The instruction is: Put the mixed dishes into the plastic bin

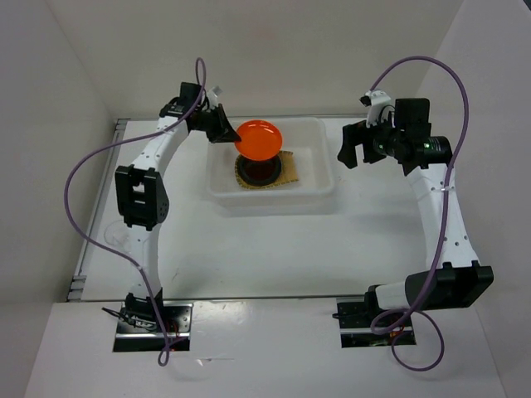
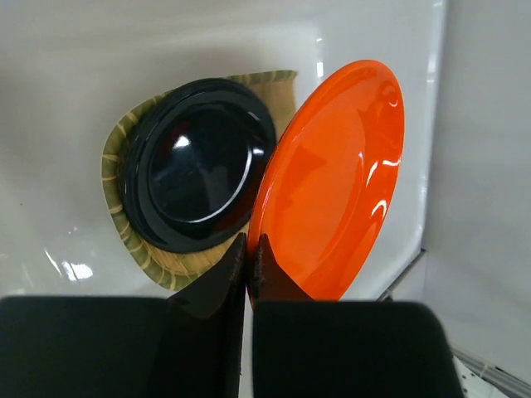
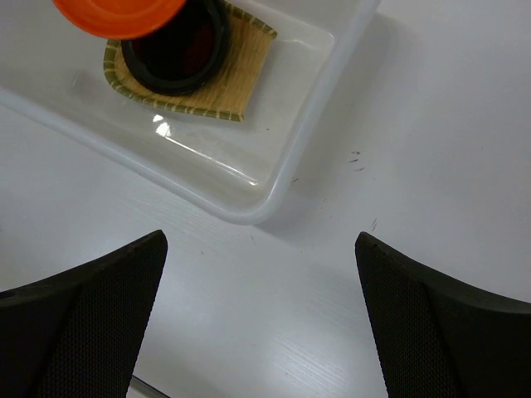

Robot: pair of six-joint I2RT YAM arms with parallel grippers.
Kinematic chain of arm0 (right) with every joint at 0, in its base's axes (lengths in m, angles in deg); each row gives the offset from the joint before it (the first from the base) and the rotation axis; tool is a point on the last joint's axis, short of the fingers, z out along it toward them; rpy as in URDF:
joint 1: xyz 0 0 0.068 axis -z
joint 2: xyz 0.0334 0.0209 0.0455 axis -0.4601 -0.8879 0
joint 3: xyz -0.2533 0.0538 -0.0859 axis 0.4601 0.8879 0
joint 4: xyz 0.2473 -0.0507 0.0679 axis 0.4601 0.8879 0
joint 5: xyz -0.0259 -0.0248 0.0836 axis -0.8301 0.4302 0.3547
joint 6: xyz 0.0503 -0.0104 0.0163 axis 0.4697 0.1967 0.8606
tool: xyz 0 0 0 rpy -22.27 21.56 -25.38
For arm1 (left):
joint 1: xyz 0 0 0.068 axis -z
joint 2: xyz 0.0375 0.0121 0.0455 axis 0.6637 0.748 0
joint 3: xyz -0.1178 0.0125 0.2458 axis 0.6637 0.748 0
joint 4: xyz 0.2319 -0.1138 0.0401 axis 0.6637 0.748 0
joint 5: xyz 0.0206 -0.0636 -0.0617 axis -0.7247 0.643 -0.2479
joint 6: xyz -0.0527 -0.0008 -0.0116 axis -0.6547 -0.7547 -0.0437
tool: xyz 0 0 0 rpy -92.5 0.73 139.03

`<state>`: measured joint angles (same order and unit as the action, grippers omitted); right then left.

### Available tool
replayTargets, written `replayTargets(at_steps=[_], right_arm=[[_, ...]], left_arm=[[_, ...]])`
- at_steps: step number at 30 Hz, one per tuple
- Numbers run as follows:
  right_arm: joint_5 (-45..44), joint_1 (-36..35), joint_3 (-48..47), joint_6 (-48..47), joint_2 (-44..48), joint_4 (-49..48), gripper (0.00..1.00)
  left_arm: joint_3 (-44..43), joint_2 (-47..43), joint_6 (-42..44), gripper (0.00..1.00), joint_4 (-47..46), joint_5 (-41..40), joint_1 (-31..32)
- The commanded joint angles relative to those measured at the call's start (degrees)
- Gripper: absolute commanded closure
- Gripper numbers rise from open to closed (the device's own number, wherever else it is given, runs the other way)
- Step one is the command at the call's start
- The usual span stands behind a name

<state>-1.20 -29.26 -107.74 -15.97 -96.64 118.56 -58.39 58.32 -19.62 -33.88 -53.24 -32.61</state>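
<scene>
Dishes of this kind look light and stiff, and the glossy plates are probably slippery, so a firm pinch on the rim seems the sensible hold. Far from me, past a stretch of table point(image 1: 274, 249), sits the plastic bin point(image 1: 274, 201), its translucent wall blurring whatever lies low inside. On its floor lies the woven tray point(image 3: 236, 62), and the black plate point(image 2: 199, 162) rests on top of it, covering most of the weave. Above that, over the bin, the orange plate point(image 2: 336, 178) hangs steeply tilted. The left gripper point(image 2: 249, 249) is clenched on its lower rim, jaws nearly together. I'd judge that so thin an edge grip could let a smooth plate swivel or slide. Off to the bin's right, the right gripper point(image 1: 357, 149) hovers over the table with its fingers spread wide, holding nothing. The clear cups I can't find in any view; they may be hidden or out of frame. How much of the rim sits between the left pads is also hard to make out.
</scene>
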Motion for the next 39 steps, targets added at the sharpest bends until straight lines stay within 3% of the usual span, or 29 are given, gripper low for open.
replayTargets(at_steps=[1, 6, 18, 21, 24, 26, 27, 35, 39], right_arm=[[1.05, 1.07, 0.43, 0.66, 2.06, -2.6, 0.01], [3.06, 1.08, -0.71, 0.66, 2.06, -2.07, 0.01], [3.6, 2.66, -0.71, 0.66, 2.06, -1.54, 0.01], [3.6, 2.66, -1.23, 0.14, 2.06, -1.54, 0.01], [3.6, 2.66, -1.24, 0.13, 2.06, -1.54, 0.01], [3.6, 3.18, -1.24, 0.13, 2.06, -1.54, 0.01], [3.6, 3.19, -0.72, 0.13, 2.06, -1.54, 0.01], [4.65, 3.8, 0.87, 0.13, 2.06, -1.54, 0.01], [5.18, 3.8, 1.4, 0.13, 2.06, -1.54, 0.01]], left_arm=[[-3.43, 2.65, -0.32, 1.0, 1.35, -2.61, 1.49], [-6.06, 6.34, -0.32, 1.0, 3.37, -3.41, 3.33], [-19.41, 15.75, 0.21, 1.0, 16.44, -18.17, 5.71], [-31.86, 22.15, 0.82, 1.0, 24.42, -20.02, 6.76], [-56.97, 33.39, -0.13, 1.0, 35.95, -20.91, 7.46], [-53.01, 31.75, -0.14, 1.0, 36.06, -21.6, 8.07], [-56.39, 32.88, -0.14, 1.0, 37.37, -23.0, 8.6], [-57.39, 29.47, -1.2, 1.0, 37.39, -27.14, 10.8], [-52.22, 26.14, -1.2, 1.0, 37.39, -29.94, 10.8]])
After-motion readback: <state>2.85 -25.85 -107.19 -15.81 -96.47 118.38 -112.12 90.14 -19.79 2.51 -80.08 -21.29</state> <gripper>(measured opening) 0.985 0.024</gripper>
